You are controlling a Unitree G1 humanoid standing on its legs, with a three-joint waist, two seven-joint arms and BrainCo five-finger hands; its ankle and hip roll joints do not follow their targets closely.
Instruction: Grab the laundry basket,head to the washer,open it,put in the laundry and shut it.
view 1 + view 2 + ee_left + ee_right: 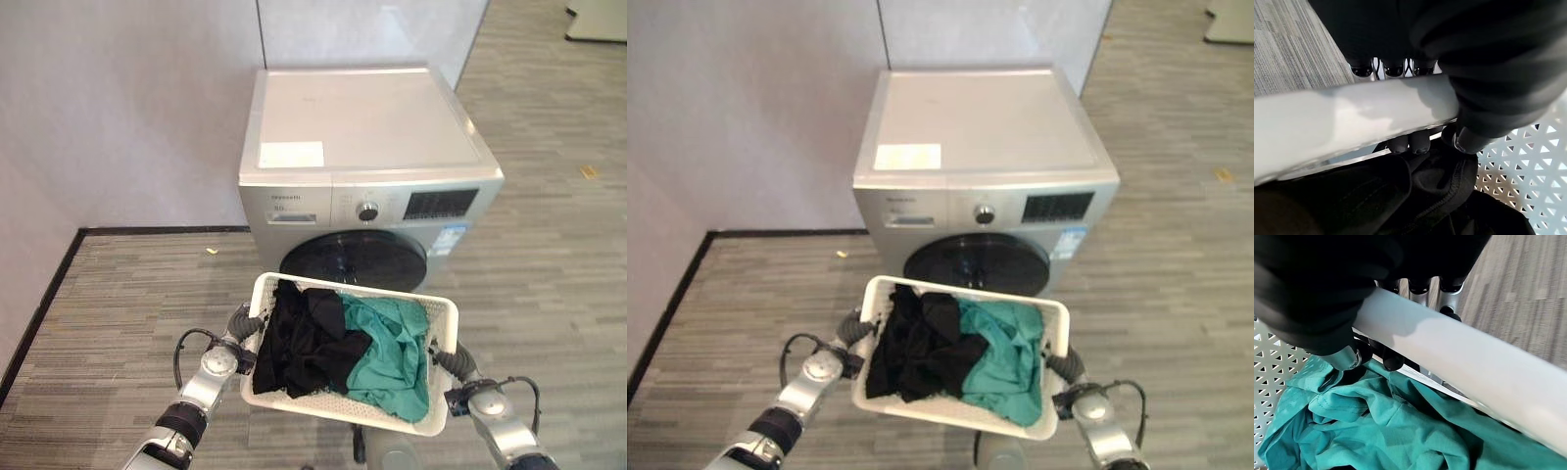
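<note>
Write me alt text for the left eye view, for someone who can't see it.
A white laundry basket holding black clothes and a teal garment is carried by the left hand and right hand on its side rims. Just beyond it stands a silver front-loading washer, its dark round door closed, on grey striped flooring.

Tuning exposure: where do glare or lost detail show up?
Left eye view: the washer top is brightly lit, and the door shows small reflections. Left wrist view: the basket rim has a sheen, and the black clothes look nearly featureless.
</note>
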